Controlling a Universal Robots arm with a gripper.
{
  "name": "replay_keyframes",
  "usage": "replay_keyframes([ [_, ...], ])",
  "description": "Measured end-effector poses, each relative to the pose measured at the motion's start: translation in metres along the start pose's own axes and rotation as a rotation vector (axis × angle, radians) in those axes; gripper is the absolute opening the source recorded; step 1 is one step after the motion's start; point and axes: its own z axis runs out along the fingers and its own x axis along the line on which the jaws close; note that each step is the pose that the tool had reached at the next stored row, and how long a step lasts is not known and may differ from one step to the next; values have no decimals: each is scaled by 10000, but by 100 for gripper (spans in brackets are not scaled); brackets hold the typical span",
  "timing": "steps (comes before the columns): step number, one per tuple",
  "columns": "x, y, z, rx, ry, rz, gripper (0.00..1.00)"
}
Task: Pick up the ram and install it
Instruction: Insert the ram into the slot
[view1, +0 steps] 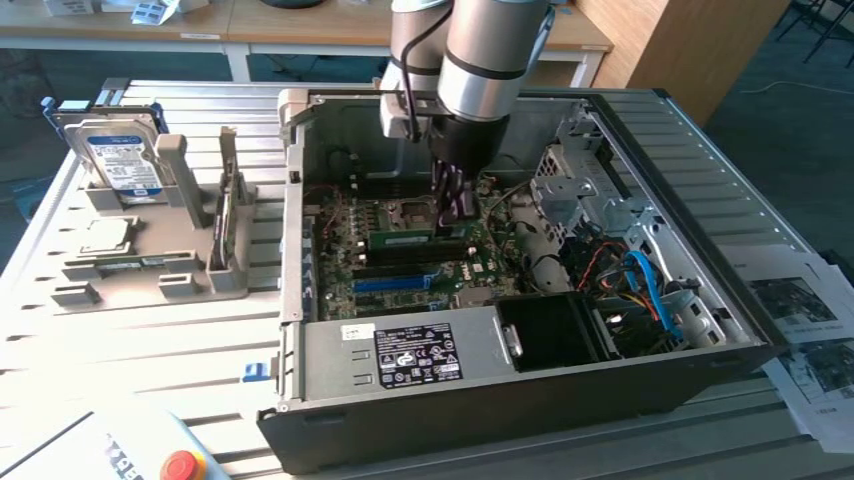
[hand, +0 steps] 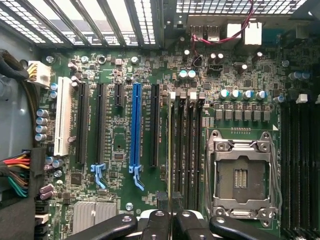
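Observation:
In the exterior view my gripper (view1: 451, 222) reaches down inside the open computer case (view1: 747, 330), just above the motherboard (view1: 350, 262). It is shut on the ram (view1: 404, 238), a thin green strip held on edge low over the board. The wrist view shows the ram (hand: 169, 150) edge-on as a narrow yellow-green line running out from between my black fingers (hand: 156, 224). It lies along the black memory slots (hand: 187, 150), at their side nearest the blue slot. Whether it touches a slot I cannot tell.
A long blue slot (hand: 136, 127) and the open CPU socket (hand: 242, 175) flank the memory slots. The power supply (view1: 400, 355) and loose cables (view1: 641, 290) fill the case's near side. A grey rack (view1: 147, 270) holds a hard drive (view1: 118, 160) at the exterior view's left.

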Motion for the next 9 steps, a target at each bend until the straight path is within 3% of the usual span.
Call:
replay_keyframes([
  [9,-4,-5,86,0,0,-1,12],
])
